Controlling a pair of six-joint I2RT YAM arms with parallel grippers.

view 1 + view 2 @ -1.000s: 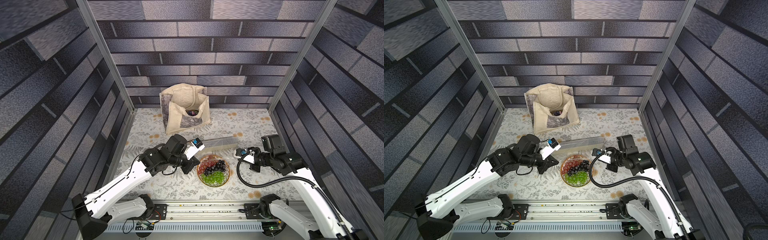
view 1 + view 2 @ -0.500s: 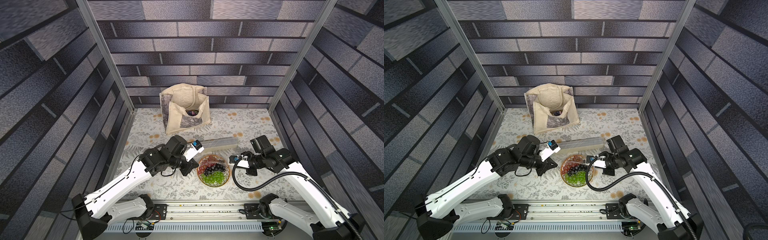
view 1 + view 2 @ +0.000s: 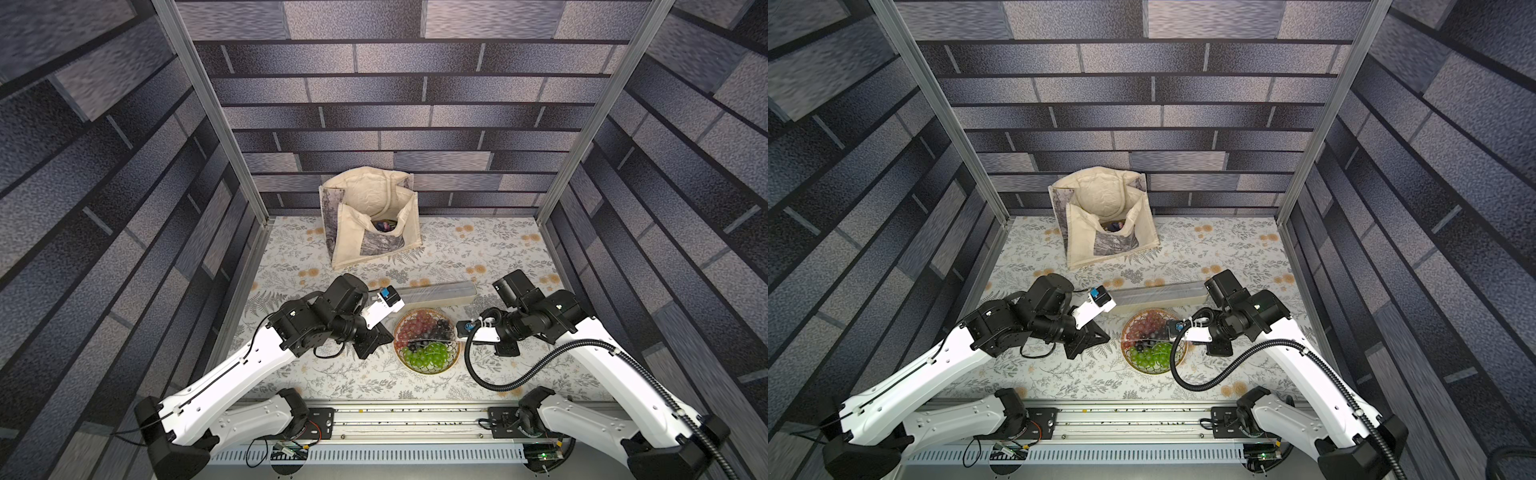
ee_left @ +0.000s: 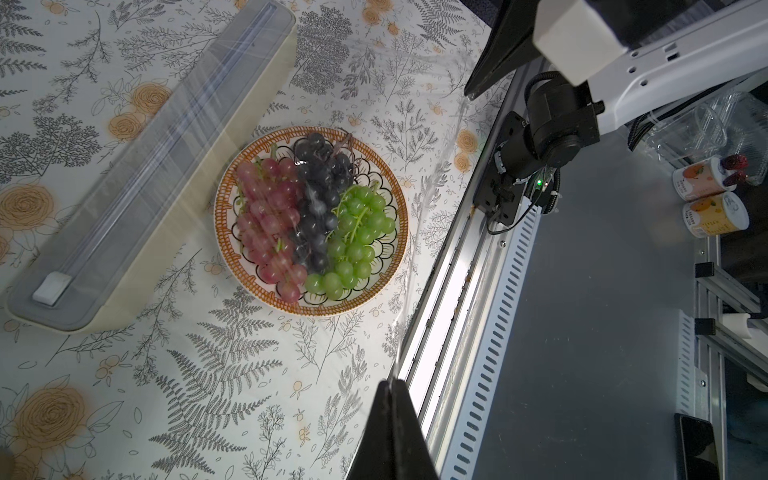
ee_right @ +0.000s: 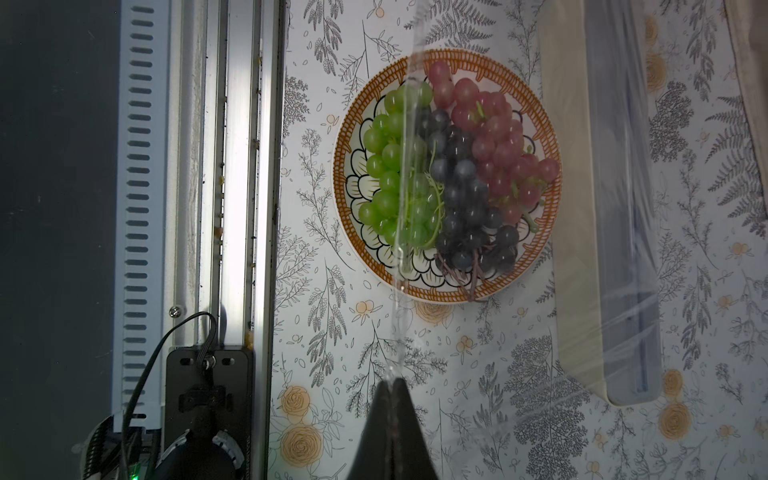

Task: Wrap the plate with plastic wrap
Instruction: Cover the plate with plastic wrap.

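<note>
Plastic wrap [image 5: 404,187] is pinched at its edge by the closed left gripper [image 4: 392,386] and right gripper [image 5: 390,384] and drawn partway over the plate [image 5: 340,174]; cutting and tucking appear left.

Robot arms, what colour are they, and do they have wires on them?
The left arm and right arm have white shells with black joints. The left hand and right hand are each a pair of black wedges. A ribbed black hose runs along the right arm, and a thin black cable loops by the left wrist. Each wrist carries a white camera block with a blue patch.
</note>
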